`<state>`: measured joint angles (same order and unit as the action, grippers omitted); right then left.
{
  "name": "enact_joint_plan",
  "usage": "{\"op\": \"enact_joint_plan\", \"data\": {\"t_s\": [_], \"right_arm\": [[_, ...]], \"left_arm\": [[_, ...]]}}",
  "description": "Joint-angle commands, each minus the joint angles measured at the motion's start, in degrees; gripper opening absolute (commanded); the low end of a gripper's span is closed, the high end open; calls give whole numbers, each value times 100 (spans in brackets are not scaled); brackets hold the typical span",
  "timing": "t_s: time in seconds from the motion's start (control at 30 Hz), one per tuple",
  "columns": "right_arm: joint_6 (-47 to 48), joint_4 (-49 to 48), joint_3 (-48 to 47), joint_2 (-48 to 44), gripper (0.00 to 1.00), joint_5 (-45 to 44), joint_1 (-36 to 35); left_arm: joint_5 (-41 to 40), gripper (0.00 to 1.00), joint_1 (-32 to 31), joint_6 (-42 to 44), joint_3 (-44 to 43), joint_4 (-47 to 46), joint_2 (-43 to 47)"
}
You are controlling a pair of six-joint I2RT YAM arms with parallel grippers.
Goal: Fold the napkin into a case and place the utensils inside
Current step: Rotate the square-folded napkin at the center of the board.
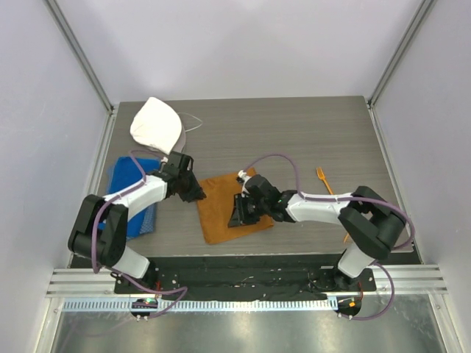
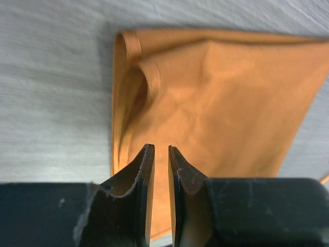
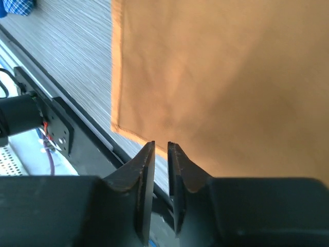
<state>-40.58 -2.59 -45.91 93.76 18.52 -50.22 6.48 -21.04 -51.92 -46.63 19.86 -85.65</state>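
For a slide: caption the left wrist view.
Left tool, slightly open, over the orange napkin on the table.

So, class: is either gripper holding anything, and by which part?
Nothing is held. The left gripper and right gripper hover slightly open over the napkin, with no cloth pinched.

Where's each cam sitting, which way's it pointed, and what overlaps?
Top external: above and behind the arm bases, looking down on the table; both arms show, left claw at the left edge of the napkin, right claw over it.
Left wrist: on the left arm, looking past its fingers at the napkin's curled edge.
Right wrist: on the right arm, looking past its fingers at the napkin's corner and the near rail.
Shared: all three see the napkin.
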Motion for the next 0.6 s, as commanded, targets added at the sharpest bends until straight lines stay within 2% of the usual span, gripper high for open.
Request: {"op": "enact_joint_plan", "data": {"t_s": [0.0,0.17,0.3,0.47,0.57], "right_arm": [[199,224,424,-1016,21,-586,205],[191,539,1205,-1991,13,-841,792],[270,610,1611,-2194,8,-815,1224],[235,663,1831,-2230,1,-1043,1312],[278,698,1796,-2064,1,-1149,1321]], "left_arm": [[-357,21,91,331,-390,-53,-320],[-604,20,144,464,-654,80,-742],[-534,20,144,385,-785,36,-909],[-832,21,187,464,-1119,308,-1024],[-824,22,258,542,-1462,535,-1226]]}}
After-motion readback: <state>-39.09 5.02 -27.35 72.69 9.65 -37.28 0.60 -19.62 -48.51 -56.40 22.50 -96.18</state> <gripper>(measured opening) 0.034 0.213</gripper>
